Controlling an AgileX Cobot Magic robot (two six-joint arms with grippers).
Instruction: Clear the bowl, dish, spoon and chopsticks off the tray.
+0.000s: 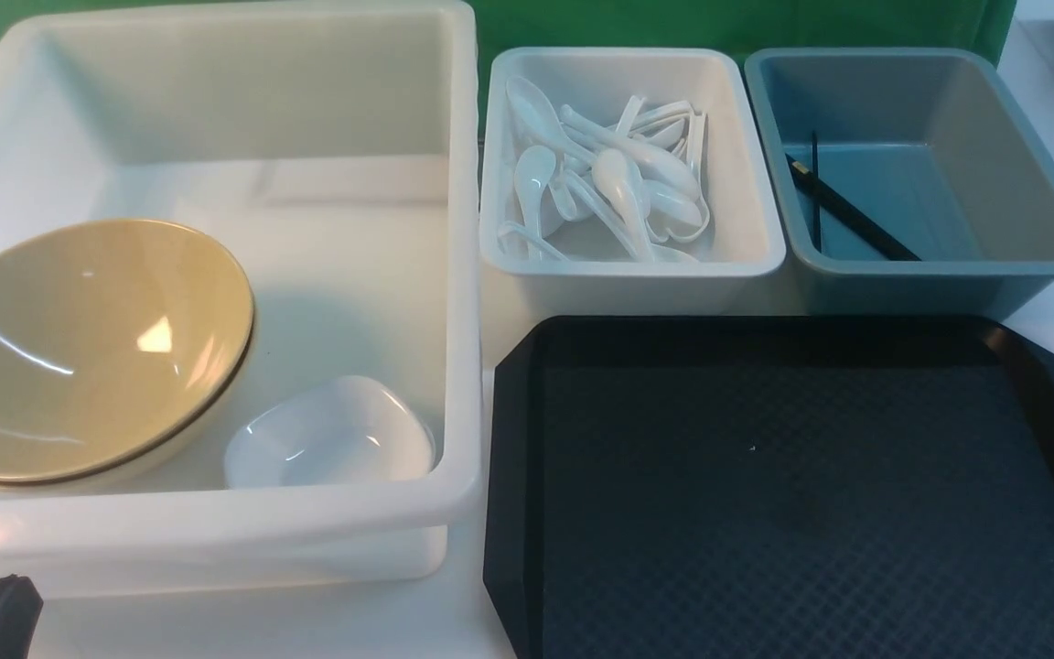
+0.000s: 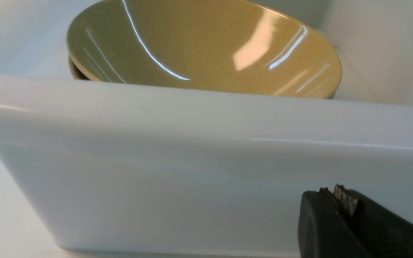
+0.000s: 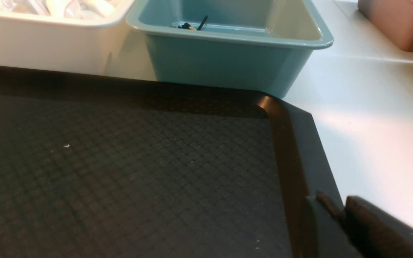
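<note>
Your tray (image 1: 792,494) lay bare: bowl (image 1: 88,348) and dish (image 1: 330,435) left of it, spoon and chopsticks (image 1: 847,215) beyond. Left gripper (image 2: 339,200) was pressed shut beside the big bin (image 1: 454,229); a careless lift could have bumped it. I couldn't tell the right gripper's gap.

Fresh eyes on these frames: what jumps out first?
The big yellow-olive bowl leaning tilted in the large white bin at the left, a small white dish beside it. Then the black tray, bare, at front right. Behind it, white spoons heap one bin and black chopsticks lie in the blue-grey bin.

Green backdrop (image 1: 719,23) behind white tabletop (image 3: 371,107)
</note>
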